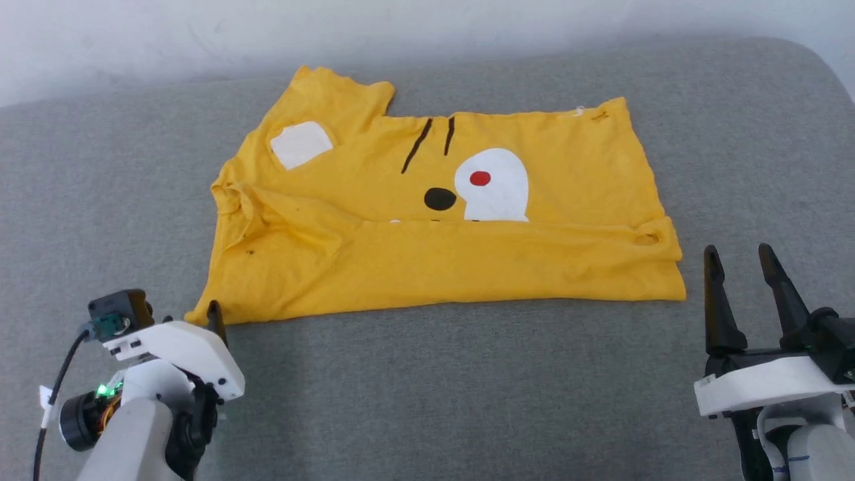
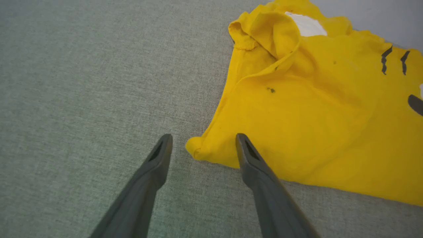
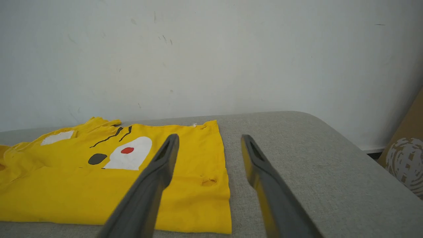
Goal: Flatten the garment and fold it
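A: Where is the T-shirt (image 1: 434, 247)?

B: It lies on the grey cushion (image 1: 467, 387), mid-field, long side running left to right. The near part is folded up over the front. The fold edge cuts off the bottom of the print (image 1: 491, 184): the white patch, red dot, black oval and two stripes show, and what is below them is hidden.

A: Left end?

B: The collar (image 1: 234, 197) is bunched and its shape is hard to read. A sleeve with a white patch (image 1: 300, 143) sticks out far-left. There are a few dark specks on the cloth, and I cannot tell what they are.

A: Right end?

B: There is a small hole (image 1: 645, 238) near the near-right corner.

A: Left gripper (image 2: 204, 142)?

B: Its fingers are spread wide and grip nothing. In the wrist view they straddle the near-left corner of the shirt; I cannot tell whether they touch it. From the head, one finger (image 1: 215, 319) shows and the white housing (image 1: 180, 347) covers the other.

A: Right gripper (image 1: 739, 254)?

B: It is also spread and empty. It sits just beside the near-right corner, clear of the cloth. In its wrist view the left finger blocks part of the shirt.

A: Background?

B: A pale wall (image 3: 231, 49) stands behind. At the far right is brown cardboard (image 3: 406, 145) with a pale pattern, cut off by the frame.
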